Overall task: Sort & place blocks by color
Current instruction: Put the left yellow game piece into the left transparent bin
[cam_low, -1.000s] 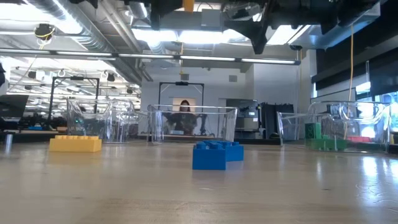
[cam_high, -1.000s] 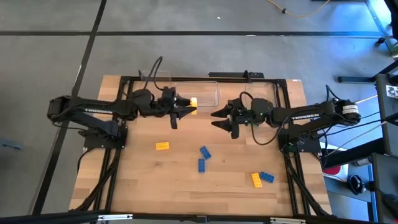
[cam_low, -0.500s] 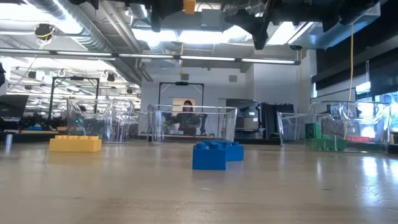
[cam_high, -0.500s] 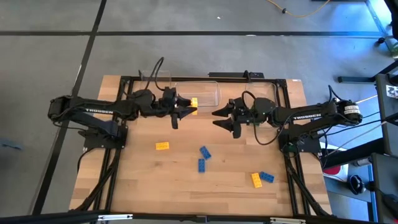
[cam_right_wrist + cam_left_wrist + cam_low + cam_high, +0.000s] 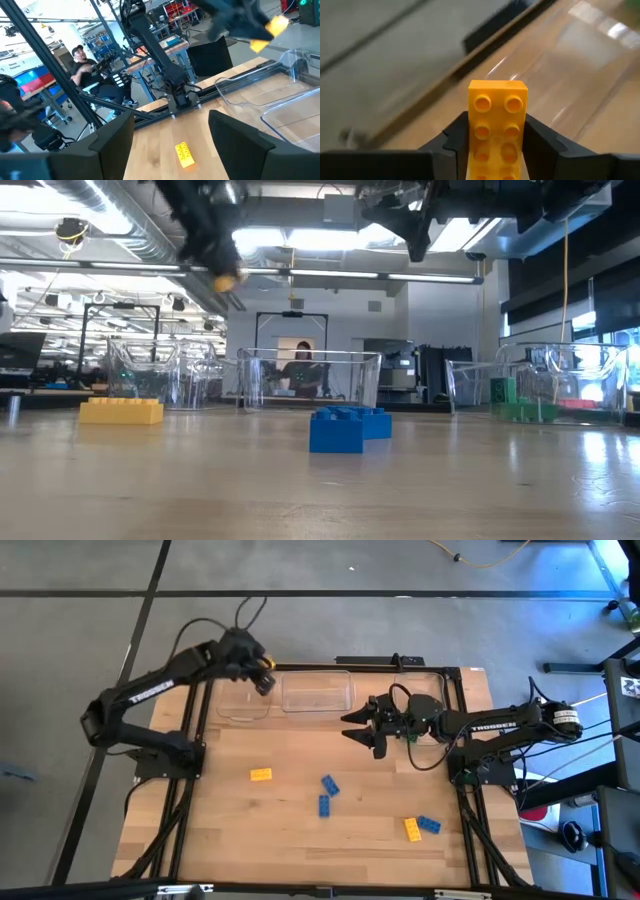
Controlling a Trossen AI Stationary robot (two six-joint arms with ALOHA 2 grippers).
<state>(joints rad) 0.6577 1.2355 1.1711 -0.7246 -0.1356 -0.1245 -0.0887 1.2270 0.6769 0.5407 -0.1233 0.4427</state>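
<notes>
My left gripper (image 5: 262,677) is shut on a yellow block (image 5: 497,117) and hangs in the air above the far side of the left clear bin (image 5: 243,700). The low view shows that block (image 5: 226,280) high above the table. My right gripper (image 5: 350,726) hovers open near the table's middle, with nothing between its fingers (image 5: 117,142). On the wood lie a yellow block (image 5: 261,774), two blue blocks (image 5: 329,784) (image 5: 324,805), and a yellow (image 5: 412,830) and blue (image 5: 429,824) pair. My left gripper pinches the yellow block's two long sides (image 5: 474,142) between its two fingers (image 5: 452,145), studs up toward the wrist camera. The fingers slant down and lie along the block, whose far end (image 5: 497,87) sticks out past the fingertips. The block is lifted clear of bin and table.
A second clear bin (image 5: 318,692) stands right of the first at the table's far edge. More clear bins (image 5: 310,380) show along the back in the low view, one with green pieces (image 5: 525,408). A person (image 5: 82,65) sits beyond the table. Bare wood lies along the near edge.
My left gripper has swung from over the middle bin's near side toward the table's far left, carrying the yellow block, and has tipped from level to slanting down. It now hangs over the left bin. The block stays clear of everything.
</notes>
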